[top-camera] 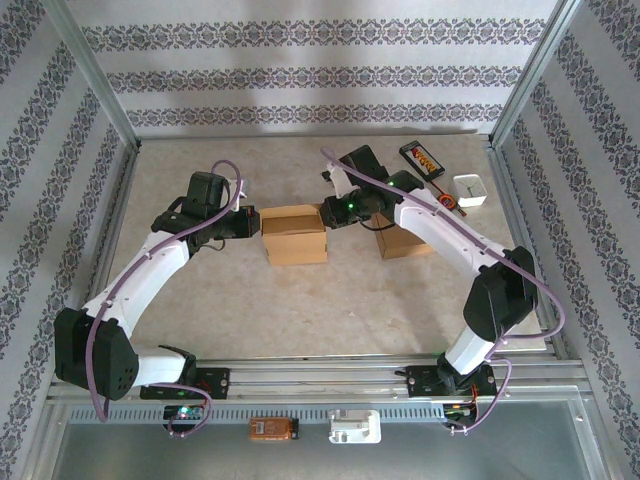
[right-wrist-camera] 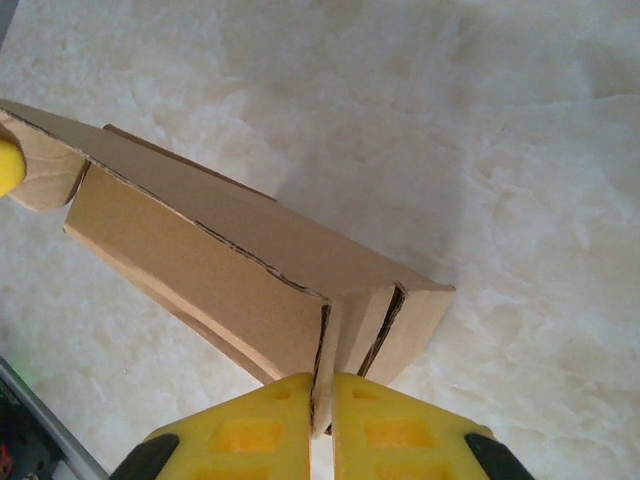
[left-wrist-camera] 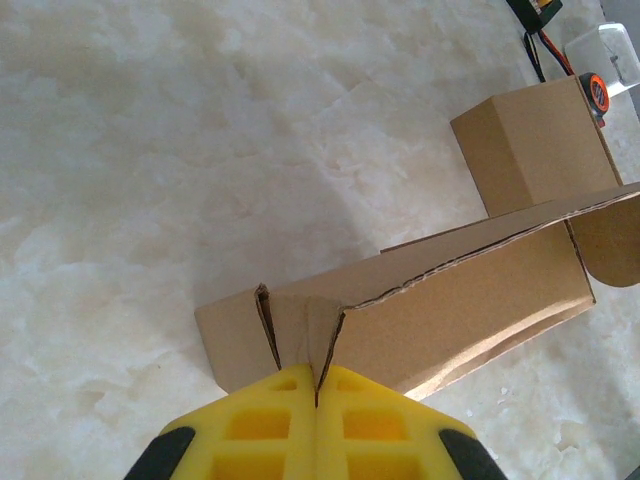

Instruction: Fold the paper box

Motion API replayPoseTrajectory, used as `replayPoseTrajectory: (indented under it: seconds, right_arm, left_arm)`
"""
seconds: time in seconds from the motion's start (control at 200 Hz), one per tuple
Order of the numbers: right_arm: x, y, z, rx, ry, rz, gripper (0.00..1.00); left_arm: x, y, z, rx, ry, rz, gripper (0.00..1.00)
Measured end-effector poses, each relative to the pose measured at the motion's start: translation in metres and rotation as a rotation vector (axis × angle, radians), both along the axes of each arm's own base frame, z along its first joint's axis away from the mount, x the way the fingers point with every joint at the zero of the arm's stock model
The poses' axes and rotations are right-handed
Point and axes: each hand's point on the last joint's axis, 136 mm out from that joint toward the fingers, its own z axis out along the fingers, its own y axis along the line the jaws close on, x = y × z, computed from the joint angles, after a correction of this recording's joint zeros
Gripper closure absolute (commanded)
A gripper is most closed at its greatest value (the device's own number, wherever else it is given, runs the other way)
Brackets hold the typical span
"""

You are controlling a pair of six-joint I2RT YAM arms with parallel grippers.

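- Paper box (top-camera: 295, 235): it is held up off the table (top-camera: 300, 320) at the centre of the overhead view, directly between the two hands. It is partly formed, with its long walls up and its end flaps still loose.
- The left hand (left-wrist-camera: 316, 388) has its yellow fingers pressed together on a thin upright end flap, at the bottom centre of its wrist view.
- The right hand (right-wrist-camera: 322, 398) does the same at the opposite end. Its fingers are pinched on the edge of a flap, with only the card's thickness between them.
- We judge the step in hand to be turning these end flaps inward so that the ends close up.
- To do it well, we would swing each flap about its crease rather than pull outward. The torn-looking edges near both grips suggest that the card could rip or buckle.
- We would move the two ends evenly, since an uneven push could slide or twist the light box between the hands.
- We would hold low, near the crease, so the flap bends on its line and not in the middle.
- A second box (top-camera: 405, 243) sits just right of centre, partly under the right arm, and we would give it room.
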Motion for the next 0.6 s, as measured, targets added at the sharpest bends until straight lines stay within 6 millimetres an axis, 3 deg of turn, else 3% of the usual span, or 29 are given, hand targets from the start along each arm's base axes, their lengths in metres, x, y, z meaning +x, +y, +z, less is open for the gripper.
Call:
replayPoseTrajectory:
  seconds: [0.6]
  right_arm:
    - [-0.0003, 0.0019, -0.0071, 0.007, 0.035, -0.006, 0.87]
  left_arm:
    - [0.0011, -0.0002, 0.0000, -0.002, -0.007, 0.000, 0.98]
